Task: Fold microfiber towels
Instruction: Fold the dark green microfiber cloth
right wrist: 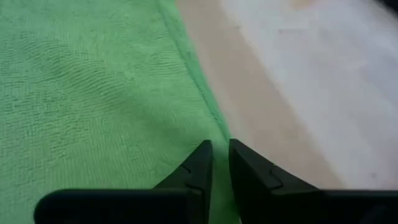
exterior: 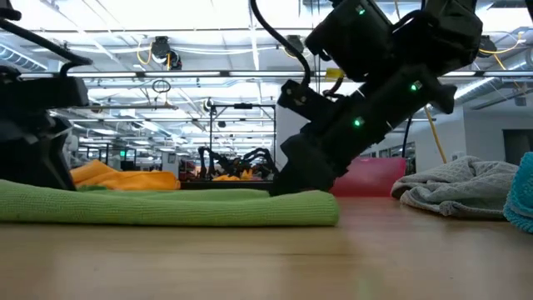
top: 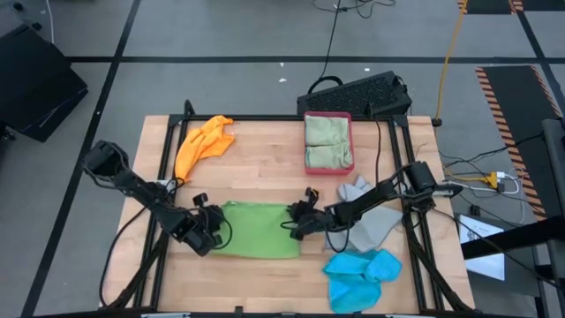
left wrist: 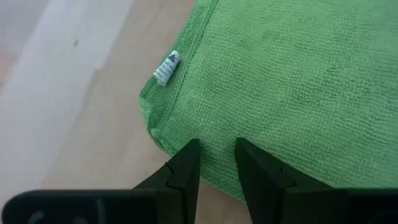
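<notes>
Label (left wrist: 166,67), white, unreadable, on bright green towel's (top: 260,230) hem.

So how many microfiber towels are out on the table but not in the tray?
4: crumpled orange towel far left, bright green towel flat between both grippers, grey towel under the right arm, blue towel near right.

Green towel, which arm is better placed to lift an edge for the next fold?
Either, probably: the left tool is open at the green towel's left edge, the right tool pinches its right edge.
</notes>
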